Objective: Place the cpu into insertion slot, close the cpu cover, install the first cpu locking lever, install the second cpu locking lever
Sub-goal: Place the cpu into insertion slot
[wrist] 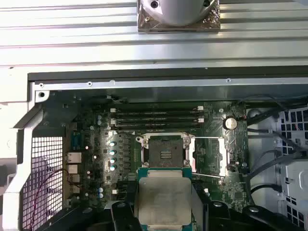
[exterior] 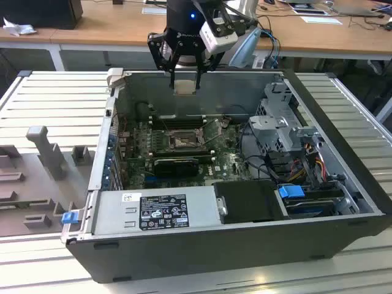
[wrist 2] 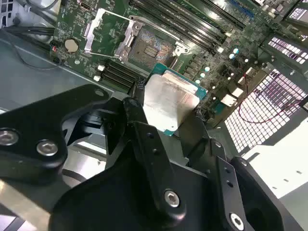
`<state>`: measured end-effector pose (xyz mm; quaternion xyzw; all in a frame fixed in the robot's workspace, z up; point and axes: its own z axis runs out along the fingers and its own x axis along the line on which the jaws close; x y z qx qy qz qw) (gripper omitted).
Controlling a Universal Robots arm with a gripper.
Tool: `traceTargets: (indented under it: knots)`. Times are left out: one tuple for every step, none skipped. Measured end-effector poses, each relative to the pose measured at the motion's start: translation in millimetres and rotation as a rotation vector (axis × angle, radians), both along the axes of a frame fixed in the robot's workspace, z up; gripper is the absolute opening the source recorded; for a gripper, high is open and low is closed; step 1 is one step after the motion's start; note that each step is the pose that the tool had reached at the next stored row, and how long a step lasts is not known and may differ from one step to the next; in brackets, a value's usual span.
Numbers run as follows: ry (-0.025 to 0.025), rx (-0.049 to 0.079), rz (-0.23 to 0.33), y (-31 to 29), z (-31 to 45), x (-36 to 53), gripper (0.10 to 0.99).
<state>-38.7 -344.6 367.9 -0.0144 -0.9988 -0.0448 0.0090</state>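
My gripper hangs above the open computer case, shut on the cpu, a thin square chip with a pale silver face. In both wrist views the cpu sits between the black fingers, well above the motherboard. The insertion slot lies bare with its brownish centre showing. The cpu cover, a grey metal frame, is flipped open beside the slot. Two thin wire levers run along the open cover's edges.
Long black memory slots lie beside the socket and a black card in front of it. The case walls surround the board. A power supply, drive cage and cables fill the exterior view's right and front. Grey fixtures stand outside.
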Motion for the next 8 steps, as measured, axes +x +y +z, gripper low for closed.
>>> traceTargets:
  knots:
    - [0.0001,0.0,-0.01,0.0,0.0,0.0,0.529]
    - [0.0,0.0,-0.015,0.0,0.0,0.0,0.529]
    - [0.0001,0.0,-0.017,0.0,-0.2,0.0,0.529]
    - [0.0006,0.0,-0.018,0.0,-0.8,-0.1,0.529]
    - [0.001,0.0,-0.018,0.0,-1.0,-0.1,0.529]
    - [0.0013,0.0,-0.019,-0.1,-1.2,0.0,0.529]
    - [0.0012,0.0,-0.02,-0.1,-1.2,0.0,0.529]
    - [0.0013,0.0,-0.025,0.0,-1.2,0.0,0.529]
